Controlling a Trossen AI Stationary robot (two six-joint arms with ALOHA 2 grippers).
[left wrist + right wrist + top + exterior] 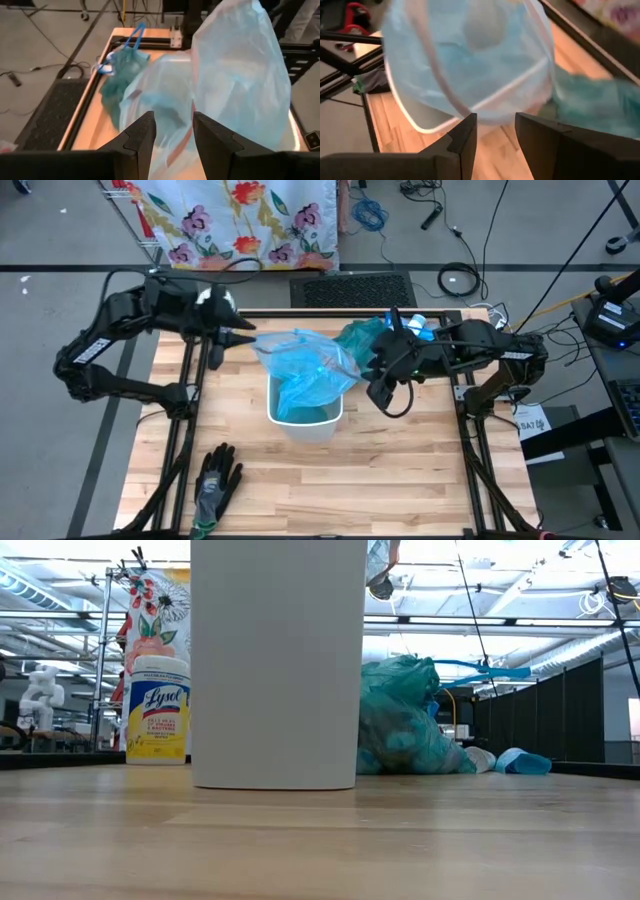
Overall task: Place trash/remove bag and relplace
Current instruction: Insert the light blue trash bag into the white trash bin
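Two grippers spread a fresh blue bag [305, 365] over the white bin [305, 420]. The left gripper [240, 337] sits at the bag's mouth on one side, the right gripper [372, 368] at the opposite side, so the mouth is stretched along the line running jaw to jaw, with the bin's opening below and between them. In each wrist view the film lies directly ahead of and partly between the dark fingers; the jaws stand part-way apart, and whether they actually pinch the rim or merely flank it cannot be told. The bag's lower end already drapes into the bin, while its upper rim still floats above the bin's edges. The coming move, as judged here, turns on carrying the rim down and outward from each jaw until it folds over the bin's lip; neither arm is clearly nearer. Behind the right gripper lies the full, tied teal bag [360, 335], close enough to crowd that arm's outward travel. The left gripper has a wipes canister on the tabletop near it. A glove [215, 480] lies well clear, toward the near table edge.
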